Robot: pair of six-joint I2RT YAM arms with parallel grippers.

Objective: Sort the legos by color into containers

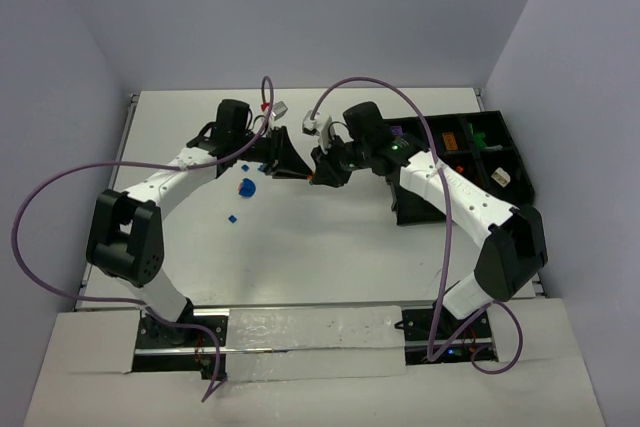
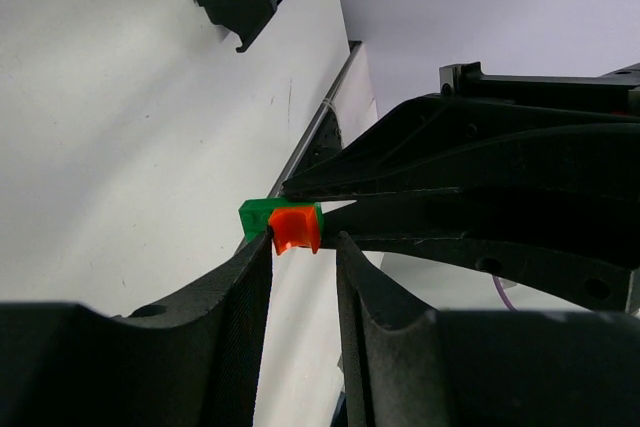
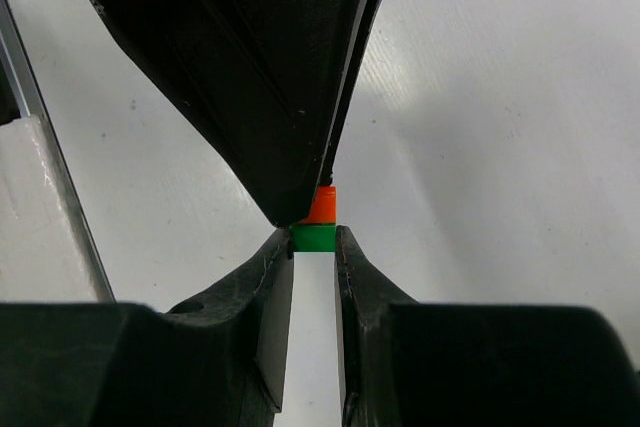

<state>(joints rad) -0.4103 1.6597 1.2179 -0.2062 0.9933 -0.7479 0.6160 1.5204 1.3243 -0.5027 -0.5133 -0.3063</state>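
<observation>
stuck pair mid-air. my left gripper (image 2: 303, 247) closing on orange brick (image 3: 322, 205), right gripper (image 3: 314, 242) pinching green brick (image 2: 258, 215). next: pull apart, then tray (image 1: 455, 117) by color.

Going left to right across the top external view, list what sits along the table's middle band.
Blue rounded lego → left gripper → right gripper → black compartment tray.
</observation>
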